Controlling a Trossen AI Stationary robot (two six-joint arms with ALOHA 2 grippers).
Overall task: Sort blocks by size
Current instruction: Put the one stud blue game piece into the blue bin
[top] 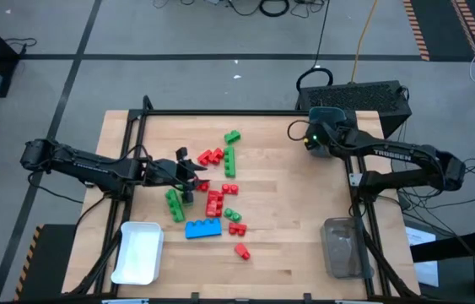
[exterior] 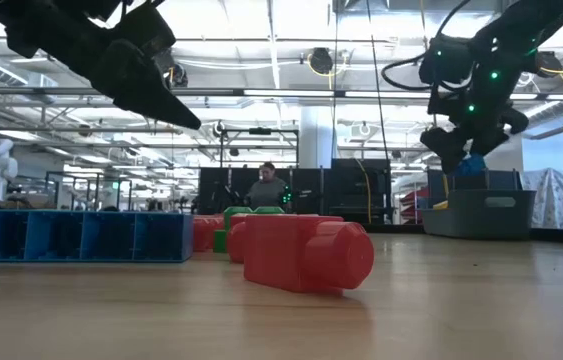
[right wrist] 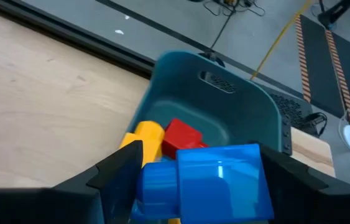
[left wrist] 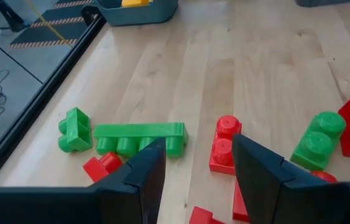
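Red, green and blue blocks lie scattered mid-table, among them a long green bar (top: 229, 160), a red cluster (top: 214, 203) and a long blue brick (top: 203, 229). My left gripper (top: 190, 171) hovers open above the left part of this pile. In its wrist view a two-stud red block (left wrist: 224, 146) lies beyond the gap, with the green bar (left wrist: 140, 134) beside it. My right gripper (top: 311, 138) is shut on a blue block (right wrist: 215, 180) over the teal bin (right wrist: 224, 118) at the far right. That bin holds a yellow block (right wrist: 147, 134) and a red one (right wrist: 179, 137). My right gripper pinches the blue block between its two fingers, which sit on opposite sides (right wrist: 257, 177) of it. The fingers slant downward toward the far left of the table. The block hangs clear of everything, just above the teal bin's open top (exterior: 473, 165).
A white bin (top: 138, 252) stands at the near left and a clear bin (top: 340, 247) at the near right. A single red block (top: 241, 250) lies nearest the front edge. Bare wood stretches between the pile and the right-hand bins. A person (exterior: 266, 188) stands far behind the table.
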